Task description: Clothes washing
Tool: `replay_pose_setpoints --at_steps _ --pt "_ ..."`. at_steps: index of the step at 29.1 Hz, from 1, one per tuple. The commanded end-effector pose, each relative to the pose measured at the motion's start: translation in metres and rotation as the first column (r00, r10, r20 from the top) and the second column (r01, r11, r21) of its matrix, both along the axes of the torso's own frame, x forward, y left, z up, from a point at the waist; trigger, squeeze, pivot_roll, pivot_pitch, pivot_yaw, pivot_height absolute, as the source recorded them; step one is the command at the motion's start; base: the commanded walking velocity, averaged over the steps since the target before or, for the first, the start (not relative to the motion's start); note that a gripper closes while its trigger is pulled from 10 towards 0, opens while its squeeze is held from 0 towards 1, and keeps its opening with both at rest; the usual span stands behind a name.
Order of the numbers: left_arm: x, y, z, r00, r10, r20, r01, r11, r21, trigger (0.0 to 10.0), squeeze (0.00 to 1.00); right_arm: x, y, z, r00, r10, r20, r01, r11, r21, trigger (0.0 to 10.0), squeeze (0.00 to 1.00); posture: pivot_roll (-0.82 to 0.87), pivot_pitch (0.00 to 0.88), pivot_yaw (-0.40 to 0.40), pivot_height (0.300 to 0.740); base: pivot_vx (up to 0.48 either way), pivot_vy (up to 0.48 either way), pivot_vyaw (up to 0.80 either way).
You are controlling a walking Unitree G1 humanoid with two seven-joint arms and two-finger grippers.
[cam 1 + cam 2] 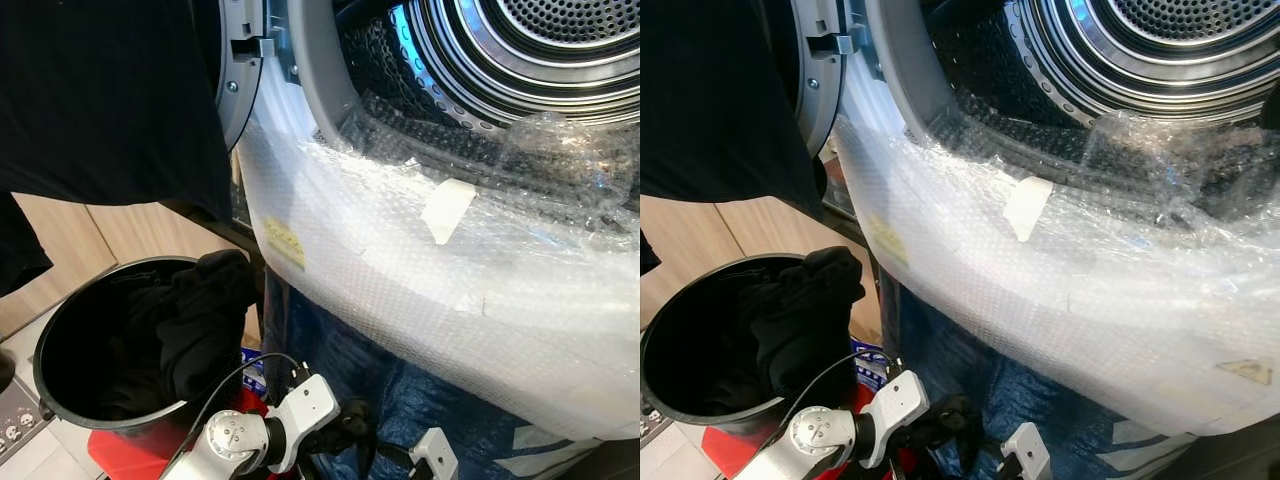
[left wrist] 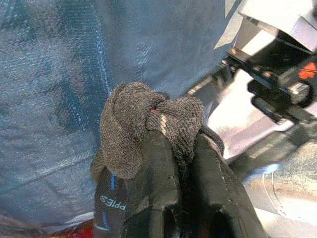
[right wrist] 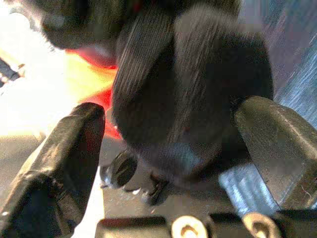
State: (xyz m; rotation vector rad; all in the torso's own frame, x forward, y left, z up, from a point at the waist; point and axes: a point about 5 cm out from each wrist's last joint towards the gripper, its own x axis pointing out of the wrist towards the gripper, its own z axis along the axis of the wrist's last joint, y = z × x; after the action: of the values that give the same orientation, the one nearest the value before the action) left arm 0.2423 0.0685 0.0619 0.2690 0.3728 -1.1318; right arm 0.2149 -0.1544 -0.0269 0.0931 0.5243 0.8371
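Observation:
My left gripper (image 2: 181, 144) is shut on a small dark grey knitted garment (image 2: 133, 124), bunched above its fingertips. In the left eye view the same gripper (image 1: 350, 422) hangs low in front of the washing machine, below the open drum (image 1: 520, 60). My right gripper (image 3: 163, 148) stands open, one finger on each side of the blurred dark bundle (image 3: 188, 84); its white wrist (image 1: 435, 455) shows close to the left gripper. A black bucket (image 1: 50, 390) at the lower left holds more dark clothes (image 1: 200, 310).
Bubble wrap (image 1: 420, 270) covers the machine's front and drum rim. Blue sheeting (image 1: 340, 370) hangs beneath it. The open grey door (image 1: 240, 70) stands at the upper left, with a large black cloth (image 1: 100, 100) before it. A red base (image 1: 130, 450) lies under the bucket.

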Motion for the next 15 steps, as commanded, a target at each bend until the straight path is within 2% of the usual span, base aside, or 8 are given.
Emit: replay_pose_setpoints --at_steps 1,3,7,12,15 --pt "0.0 -0.002 0.003 1.0 -0.004 0.009 0.004 1.0 -0.009 0.0 0.0 0.002 0.004 -0.001 1.0 -0.025 -0.005 0.025 1.0 0.001 10.0 0.0 0.07 0.104 -0.043 0.74 0.0 0.0 0.0" --pt "0.001 -0.002 0.004 1.0 0.002 0.01 -0.001 1.0 -0.014 0.0 0.0 0.006 0.009 0.0 0.998 -0.055 -0.015 0.055 0.998 0.022 10.0 0.0 0.07 0.106 -0.042 0.74 0.0 0.0 0.0" --pt "0.002 -0.001 0.006 1.0 0.008 0.016 -0.007 1.0 -0.016 0.0 0.0 0.007 0.015 0.0 0.999 -0.043 -0.006 0.043 0.999 0.023 10.0 0.0 0.07 0.113 -0.04 0.74 0.0 0.0 0.0" --pt "0.006 -0.002 0.01 0.998 0.043 0.035 -0.042 0.998 -0.039 0.0 0.0 0.006 0.017 -0.006 0.999 -0.049 -0.017 0.048 0.998 -0.045 10.0 0.0 0.07 0.118 -0.037 0.74 0.0 0.0 0.0" --pt "0.005 -0.003 0.012 0.998 0.048 0.031 -0.046 0.997 -0.054 0.0 0.0 0.007 0.02 -0.008 0.998 -0.057 -0.029 0.056 0.997 -0.05 10.0 0.0 0.07 0.119 -0.035 0.74 0.0 0.0 0.0"
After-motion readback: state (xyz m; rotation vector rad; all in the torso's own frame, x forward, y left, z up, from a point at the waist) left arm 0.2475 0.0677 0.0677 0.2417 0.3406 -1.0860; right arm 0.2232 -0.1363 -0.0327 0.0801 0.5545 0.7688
